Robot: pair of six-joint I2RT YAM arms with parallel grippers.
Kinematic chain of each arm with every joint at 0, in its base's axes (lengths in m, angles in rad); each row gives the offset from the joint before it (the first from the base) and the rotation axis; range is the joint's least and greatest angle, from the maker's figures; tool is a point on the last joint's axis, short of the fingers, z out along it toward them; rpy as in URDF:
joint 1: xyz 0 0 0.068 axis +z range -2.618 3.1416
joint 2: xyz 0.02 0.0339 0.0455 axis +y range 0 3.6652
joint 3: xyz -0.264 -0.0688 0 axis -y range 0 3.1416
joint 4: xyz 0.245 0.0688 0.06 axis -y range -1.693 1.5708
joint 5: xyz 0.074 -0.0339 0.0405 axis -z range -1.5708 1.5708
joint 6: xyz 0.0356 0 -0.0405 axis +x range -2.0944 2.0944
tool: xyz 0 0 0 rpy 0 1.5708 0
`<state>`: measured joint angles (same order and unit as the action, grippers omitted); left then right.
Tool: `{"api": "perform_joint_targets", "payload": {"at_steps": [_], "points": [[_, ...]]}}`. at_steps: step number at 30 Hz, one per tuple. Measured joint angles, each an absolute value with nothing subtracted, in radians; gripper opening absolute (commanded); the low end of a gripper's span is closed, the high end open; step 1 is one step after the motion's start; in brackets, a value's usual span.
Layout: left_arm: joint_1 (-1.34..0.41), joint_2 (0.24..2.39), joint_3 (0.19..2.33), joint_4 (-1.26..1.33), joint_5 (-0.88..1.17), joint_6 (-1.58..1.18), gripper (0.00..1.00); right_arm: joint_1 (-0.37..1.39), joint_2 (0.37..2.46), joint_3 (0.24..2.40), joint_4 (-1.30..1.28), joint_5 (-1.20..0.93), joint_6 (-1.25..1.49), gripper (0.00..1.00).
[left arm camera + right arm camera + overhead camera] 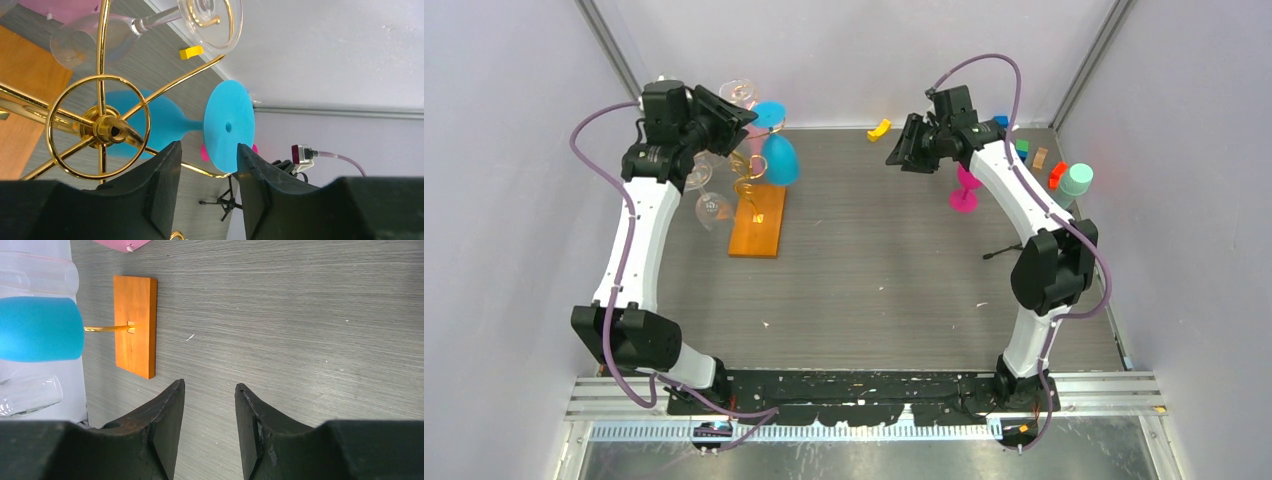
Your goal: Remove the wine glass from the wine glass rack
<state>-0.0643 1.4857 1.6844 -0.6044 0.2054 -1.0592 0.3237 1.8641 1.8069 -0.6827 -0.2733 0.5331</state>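
The wine glass rack [746,172] is a gold wire tree on an orange base [759,222] at the back left. A blue wine glass [776,150] hangs upside down from one arm. In the left wrist view its round foot [227,125] and its bowl [150,117] hang beside the gold hub [107,130]. My left gripper [734,112] is open at the rack's top. The foot's lower edge sits between the open fingertips [207,150], close to the right one. My right gripper [904,145] is open and empty [210,390] above bare table. Its view shows the base [135,325] and the blue bowl [40,329].
Clear glasses [712,208] hang on the rack's other arms, one near the top [210,20]. A pink glass [965,190] stands under the right arm. A small black tripod [1004,250], coloured blocks and a mint cup [1076,180] lie at the back right, a yellow block at the back middle.
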Motion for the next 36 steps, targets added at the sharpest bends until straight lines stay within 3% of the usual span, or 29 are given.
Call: {"api": "perform_joint_targets", "payload": {"at_steps": [10,12,16,36], "points": [[-0.064,1.494,1.612,-0.480,0.227,-1.192,0.33,0.324,1.822,1.774,-0.679,-0.221,0.520,0.46],[-0.064,1.501,1.610,-0.459,0.239,-1.214,0.26,0.324,1.819,1.770,-0.678,-0.215,0.517,0.46],[-0.064,1.502,1.592,-0.426,0.252,-1.253,0.01,0.324,1.816,1.763,-0.678,-0.204,0.510,0.46],[-0.064,1.501,1.557,-0.295,0.355,-1.374,0.00,0.324,1.813,1.750,-0.678,-0.200,0.506,0.45]]}}
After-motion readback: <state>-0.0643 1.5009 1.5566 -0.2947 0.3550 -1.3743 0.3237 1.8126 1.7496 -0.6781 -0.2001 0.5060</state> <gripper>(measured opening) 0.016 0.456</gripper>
